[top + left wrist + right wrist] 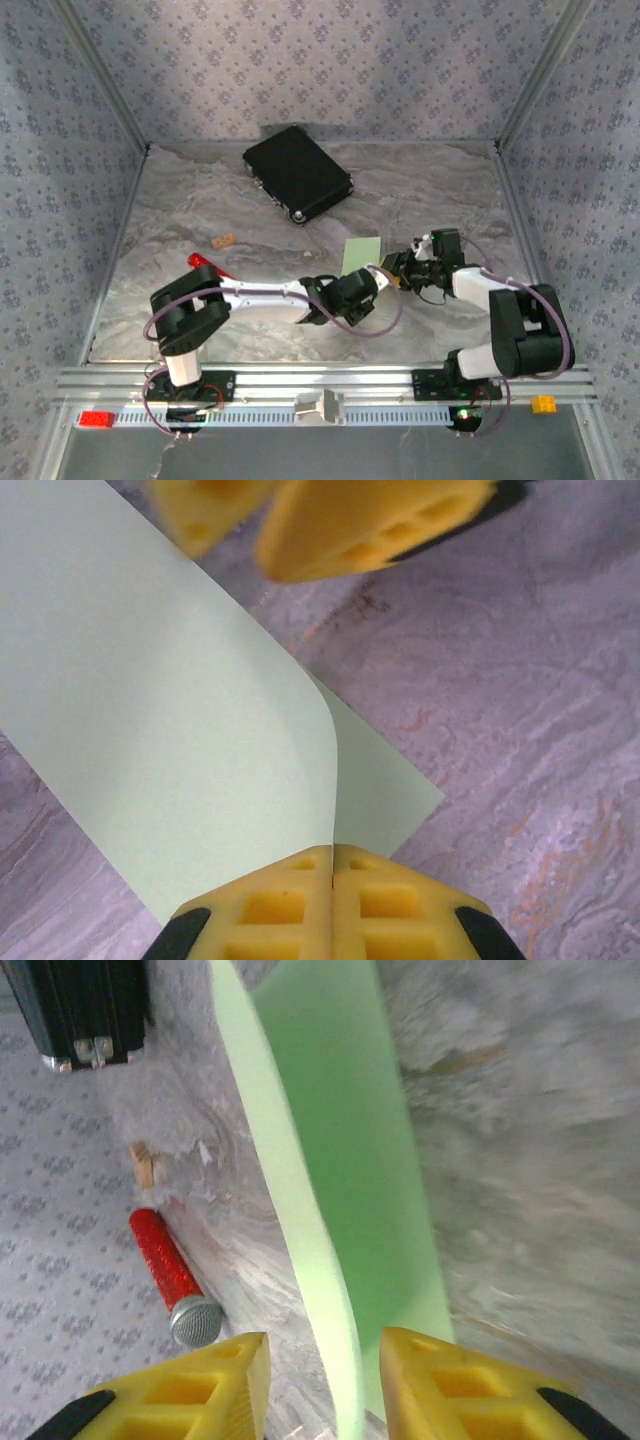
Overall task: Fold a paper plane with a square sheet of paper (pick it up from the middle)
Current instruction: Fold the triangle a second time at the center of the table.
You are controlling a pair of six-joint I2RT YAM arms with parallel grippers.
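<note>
The light-green square sheet of paper (pixel 362 251) lies at the table's middle, one half curled over the other (pixel 150 730). My left gripper (pixel 332 852) is shut on the paper's near curled edge, its yellow jaws pressed together; from above it (pixel 373 283) sits at the sheet's near edge. My right gripper (pixel 325 1360) is open, and the raised edge of the paper (pixel 340 1110) runs up between its two fingers without being pinched. The right gripper's yellow fingers (pixel 370 520) show just beyond the paper in the left wrist view. From above, the right gripper (pixel 392 266) is at the sheet's right corner.
A black rectangular case (pixel 297 172) lies at the back, also seen from the right wrist (pixel 85 1005). A red-handled tool with a grey head (pixel 170 1275) lies left of the paper, near the left arm (pixel 205 263). A small wooden block (pixel 223 240) sits beside it.
</note>
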